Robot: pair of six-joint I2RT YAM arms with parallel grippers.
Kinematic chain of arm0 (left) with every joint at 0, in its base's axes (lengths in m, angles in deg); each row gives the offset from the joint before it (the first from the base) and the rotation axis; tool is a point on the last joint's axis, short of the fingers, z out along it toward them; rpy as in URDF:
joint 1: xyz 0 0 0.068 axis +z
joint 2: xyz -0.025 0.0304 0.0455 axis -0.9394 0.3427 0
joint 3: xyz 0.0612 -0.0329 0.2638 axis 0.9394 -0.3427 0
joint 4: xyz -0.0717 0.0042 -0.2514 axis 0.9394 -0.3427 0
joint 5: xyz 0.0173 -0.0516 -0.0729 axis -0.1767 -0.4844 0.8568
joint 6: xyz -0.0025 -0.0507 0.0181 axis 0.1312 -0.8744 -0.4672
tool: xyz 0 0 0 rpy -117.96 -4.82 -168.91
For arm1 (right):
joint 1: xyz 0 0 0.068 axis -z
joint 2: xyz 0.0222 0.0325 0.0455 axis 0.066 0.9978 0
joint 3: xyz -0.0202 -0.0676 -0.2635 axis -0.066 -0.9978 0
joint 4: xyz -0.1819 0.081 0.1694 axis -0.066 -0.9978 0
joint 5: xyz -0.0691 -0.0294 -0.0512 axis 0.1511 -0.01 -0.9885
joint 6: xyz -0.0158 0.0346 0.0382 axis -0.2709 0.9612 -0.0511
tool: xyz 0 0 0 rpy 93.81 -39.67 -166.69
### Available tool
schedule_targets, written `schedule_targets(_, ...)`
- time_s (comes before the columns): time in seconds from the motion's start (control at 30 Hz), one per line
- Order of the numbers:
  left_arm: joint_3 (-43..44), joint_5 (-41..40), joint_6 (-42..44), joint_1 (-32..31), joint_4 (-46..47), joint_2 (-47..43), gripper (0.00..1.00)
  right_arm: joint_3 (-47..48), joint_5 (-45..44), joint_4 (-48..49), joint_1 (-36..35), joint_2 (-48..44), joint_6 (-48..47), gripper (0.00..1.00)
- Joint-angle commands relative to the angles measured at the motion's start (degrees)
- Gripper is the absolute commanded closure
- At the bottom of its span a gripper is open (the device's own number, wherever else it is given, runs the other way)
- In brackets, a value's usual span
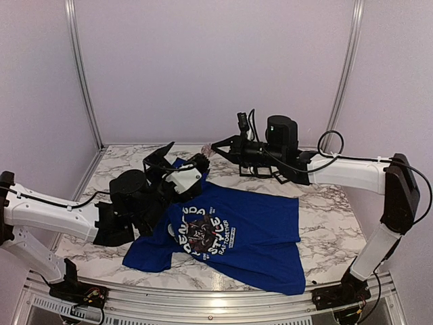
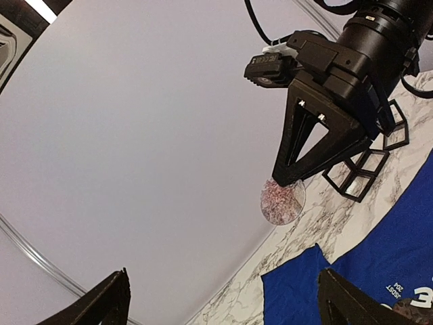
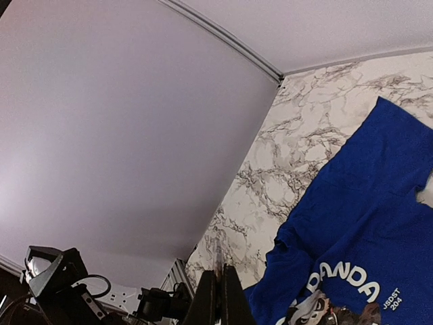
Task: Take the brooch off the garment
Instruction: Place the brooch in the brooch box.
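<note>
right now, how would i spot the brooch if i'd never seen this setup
Find the marble table with the blue T-shirt lying on it. Near the shirt's far edge is the right gripper, shut. The brooch is the small round pink-speckled disc pinched at its tip, unlike the black parts around it.

The garment (image 1: 257,233) is royal blue with white lettering. The table (image 1: 331,210) is white marble with grey veins. The brooch (image 2: 282,202) is speckled pink.
</note>
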Motion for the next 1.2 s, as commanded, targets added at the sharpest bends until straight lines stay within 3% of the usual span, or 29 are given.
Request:
schedule_targets(0.0,2.22,0.10,-15.44,-0.18,-15.67,-4.28,0.01,-0.28,-2.61,-0.23,0.89,0.36,-2.32,1.00)
schedule_targets(0.2,3.37,3.33,-24.84,1.01,-24.40,-7.03,0.01,-0.76,-5.15,-1.45,2.20,0.72,-3.90,1.00)
schedule_targets(0.43,5.51,17.54,-41.53,8.95,-36.05,-12.36,0.01,-3.29,-7.09,-1.68,6.96,0.97,-5.10,1.00)
schedule_targets(0.57,5.56,29.66,-49.82,16.04,-39.24,-14.43,0.01,-6.29,-6.64,0.35,11.07,1.17,-4.86,1.00)
schedule_targets(0.87,7.23,42.55,-58.53,23.95,-41.70,-13.88,0.01,-6.00,-5.06,2.05,19.04,7.07,-7.17,1.00)
schedule_targets(1.17,7.03,45.35,-61.81,26.32,-40.26,-13.77,0.01,-1.28,-3.93,4.85,21.73,16.15,-8.91,1.00)
